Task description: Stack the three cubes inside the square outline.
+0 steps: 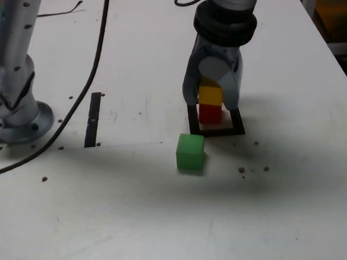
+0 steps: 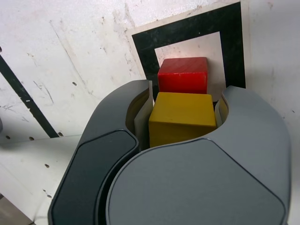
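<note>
The red cube [image 1: 210,113] [image 2: 183,75] rests inside the black square outline [image 1: 238,128] [image 2: 145,51]. On top of it sits the yellow cube [image 1: 210,95] [image 2: 182,117], roughly aligned with it. My gripper [image 1: 212,103] [image 2: 183,110] comes down from above and is shut on the yellow cube, one finger at each side. The green cube [image 1: 190,152] lies alone on the white table, just in front of the outline's near corner at the exterior view's left. It does not show in the wrist view.
A straight narrow black strip [image 1: 93,119] [image 2: 23,96] lies on the table left of the outline in the exterior view. The arm's base [image 1: 11,111] stands at the far left, and a black cable [image 1: 97,58] runs past it. The table's edge [image 1: 341,64] is to the right.
</note>
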Robot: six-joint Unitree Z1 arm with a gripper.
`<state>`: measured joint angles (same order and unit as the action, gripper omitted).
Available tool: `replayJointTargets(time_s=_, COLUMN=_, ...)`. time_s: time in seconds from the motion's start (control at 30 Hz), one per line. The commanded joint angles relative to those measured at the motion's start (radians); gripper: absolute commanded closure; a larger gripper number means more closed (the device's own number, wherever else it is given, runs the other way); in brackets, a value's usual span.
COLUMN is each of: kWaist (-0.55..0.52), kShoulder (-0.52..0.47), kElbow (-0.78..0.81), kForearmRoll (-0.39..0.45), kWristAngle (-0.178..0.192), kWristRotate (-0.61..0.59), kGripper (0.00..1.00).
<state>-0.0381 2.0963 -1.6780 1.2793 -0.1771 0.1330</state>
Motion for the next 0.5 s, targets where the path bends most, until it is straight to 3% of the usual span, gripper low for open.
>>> replayJointTargets(time_s=0.0, kWaist=0.006, kShoulder=0.003, kElbow=0.005, kForearmRoll=-0.004, kWristAngle=0.003, kWristRotate=0.001, kGripper=0.78)
replayJointTargets(time_s=0.47, kWaist=0.016, kShoulder=0.006, kElbow=0.027, kForearmRoll=-0.031, kWristAngle=0.005, kWristRotate=0.007, kGripper=0.78)
